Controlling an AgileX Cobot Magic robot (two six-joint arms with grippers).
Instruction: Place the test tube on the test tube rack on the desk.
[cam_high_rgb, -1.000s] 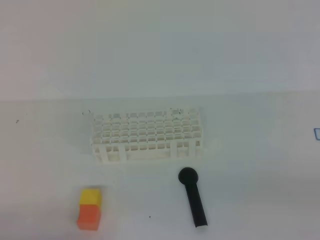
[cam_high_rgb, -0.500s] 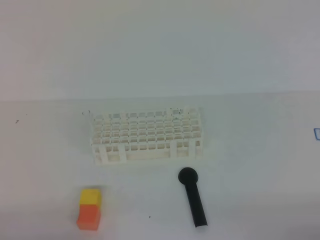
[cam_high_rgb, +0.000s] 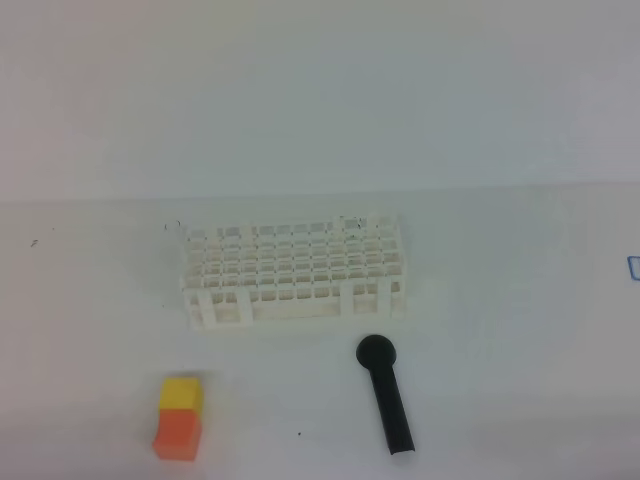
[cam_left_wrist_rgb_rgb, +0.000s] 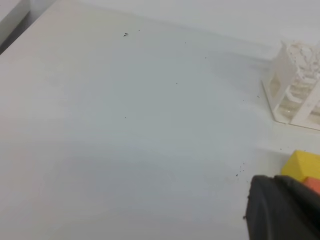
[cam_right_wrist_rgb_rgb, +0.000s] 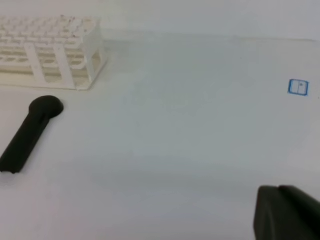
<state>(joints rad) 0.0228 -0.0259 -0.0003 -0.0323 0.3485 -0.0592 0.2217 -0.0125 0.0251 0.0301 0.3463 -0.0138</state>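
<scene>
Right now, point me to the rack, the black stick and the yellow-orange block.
test tube rack (cam_high_rgb: 292, 262): exterior high view, middle of its top lattice.
black stick (cam_high_rgb: 390, 404): exterior high view, mid-shaft.
yellow-and-orange block (cam_high_rgb: 179, 430): exterior high view, orange lower part.

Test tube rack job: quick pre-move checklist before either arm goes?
1. Test tube located: not ok. No clear tube shows in any view.
2. Test tube rack upright on the desk: ok.
3. Rack holes free: ok in the high view, nothing stands in them.
4. Nothing against the rack: ok. The black round-headed stick lies apart in front of it, the yellow-and-orange block near the front left.
5. Left gripper empty: cannot tell, only a dark edge shows; it is shut.
6. Right gripper empty: cannot tell, same; shut.
</scene>
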